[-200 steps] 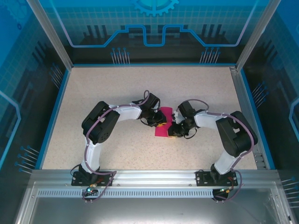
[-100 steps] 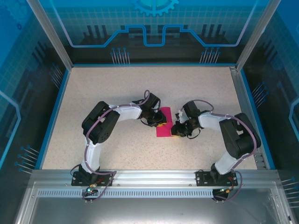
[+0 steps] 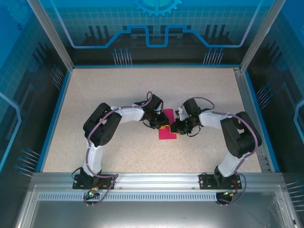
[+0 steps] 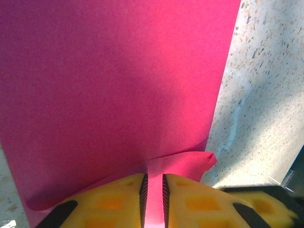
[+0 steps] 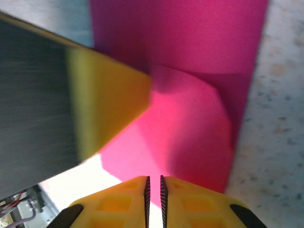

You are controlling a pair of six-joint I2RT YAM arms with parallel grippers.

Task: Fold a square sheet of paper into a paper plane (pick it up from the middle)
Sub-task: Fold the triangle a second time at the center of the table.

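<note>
The square sheet of paper (image 3: 167,135) is magenta-pink and lies partly folded on the speckled table, between the two grippers. My left gripper (image 3: 163,125) reaches in from the left. In the left wrist view it (image 4: 153,183) is slightly open at a raised flap of the paper (image 4: 118,85), which runs up between its yellow fingers (image 4: 109,199). My right gripper (image 3: 174,128) comes in from the right, close to the left one. Seen from the right wrist, it (image 5: 154,183) is slightly open at a curled-over part of the paper (image 5: 199,47). The left gripper's yellow finger (image 5: 109,109) is blurred just ahead of it.
The beige speckled table (image 3: 118,95) has a blue rim (image 3: 57,114) and transparent blue walls on three sides. An aluminium rail (image 3: 156,180) carries both arm bases at the near edge. Bare table shows beside the paper (image 4: 266,95).
My right gripper has moved slightly farther back at the paper's right edge. The visible pink area has narrowed. The left arm has stayed put.
</note>
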